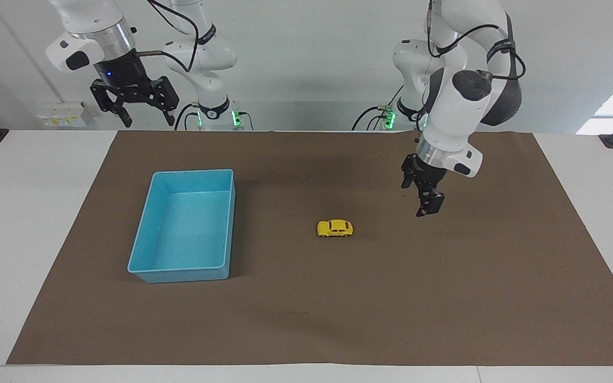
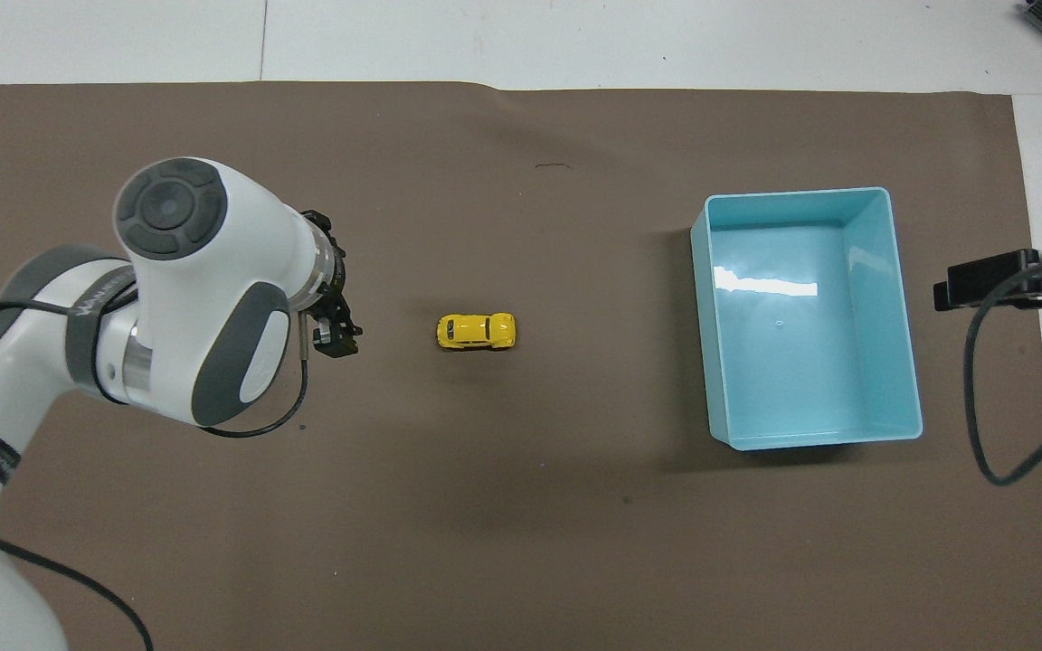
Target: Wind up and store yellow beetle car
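Yellow beetle car [image 1: 334, 228] alone mid-mat; left claw [image 1: 424, 201] released, hovering at its 3 o'clock in facing view; right claw [image 1: 135, 109] released, waits.

One yellow beetle car [image 1: 334, 228], one blue bin [image 1: 184, 226], one brown mat [image 1: 445, 298], two robot arms, one worktop [image 1: 30, 202].

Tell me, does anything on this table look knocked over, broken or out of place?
Nothing stands out. The yellow beetle car sits upright on its wheels on the brown mat, and the blue bin stands level and empty beside it.
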{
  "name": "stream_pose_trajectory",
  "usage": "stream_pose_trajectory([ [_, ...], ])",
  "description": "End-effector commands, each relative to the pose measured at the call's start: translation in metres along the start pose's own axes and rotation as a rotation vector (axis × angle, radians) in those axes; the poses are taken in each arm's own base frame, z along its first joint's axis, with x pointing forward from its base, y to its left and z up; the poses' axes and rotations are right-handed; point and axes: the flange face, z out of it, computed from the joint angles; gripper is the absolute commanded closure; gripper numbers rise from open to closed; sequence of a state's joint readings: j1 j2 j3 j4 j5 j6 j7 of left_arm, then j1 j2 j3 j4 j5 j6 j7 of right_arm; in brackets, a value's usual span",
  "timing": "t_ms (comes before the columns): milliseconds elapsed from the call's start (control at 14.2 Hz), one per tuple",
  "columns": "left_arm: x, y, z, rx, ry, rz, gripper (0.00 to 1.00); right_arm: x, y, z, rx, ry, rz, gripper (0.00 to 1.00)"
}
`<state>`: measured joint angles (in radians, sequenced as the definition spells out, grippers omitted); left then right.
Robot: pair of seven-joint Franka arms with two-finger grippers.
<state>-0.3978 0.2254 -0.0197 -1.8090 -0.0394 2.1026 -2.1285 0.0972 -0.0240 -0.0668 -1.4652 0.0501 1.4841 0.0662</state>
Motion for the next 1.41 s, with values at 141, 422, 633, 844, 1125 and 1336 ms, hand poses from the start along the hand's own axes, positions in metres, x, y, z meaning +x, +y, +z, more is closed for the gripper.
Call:
stream_pose_trajectory([
  [141, -0.029, 0.001, 0.029, -0.014, -0.021, -0.058, 0.00, -0.005, 0.004, -0.003, -0.002, 0.000, 0.023, 0.00],
  [422, -0.065, -0.013, 0.053, 0.004, -0.048, -0.055, 0.00, -0.005, 0.004, -0.003, -0.002, 0.000, 0.023, 0.00],
  [633, -0.098, -0.015, 0.093, 0.027, -0.028, -0.078, 0.00, -0.005, 0.004, -0.003, -0.002, 0.000, 0.023, 0.00],
  [844, -0.118, -0.040, 0.110, 0.038, -0.033, -0.048, 0.00, -0.005, 0.004, -0.003, -0.002, 0.000, 0.023, 0.00],
  [1125, -0.121, -0.054, 0.117, 0.056, -0.015, -0.037, 0.00, -0.005, 0.004, -0.003, -0.002, 0.000, 0.023, 0.00],
  [1336, -0.121, -0.059, 0.120, 0.063, -0.009, 0.022, 0.00, -0.005, 0.004, -0.003, -0.002, 0.000, 0.023, 0.00],
])
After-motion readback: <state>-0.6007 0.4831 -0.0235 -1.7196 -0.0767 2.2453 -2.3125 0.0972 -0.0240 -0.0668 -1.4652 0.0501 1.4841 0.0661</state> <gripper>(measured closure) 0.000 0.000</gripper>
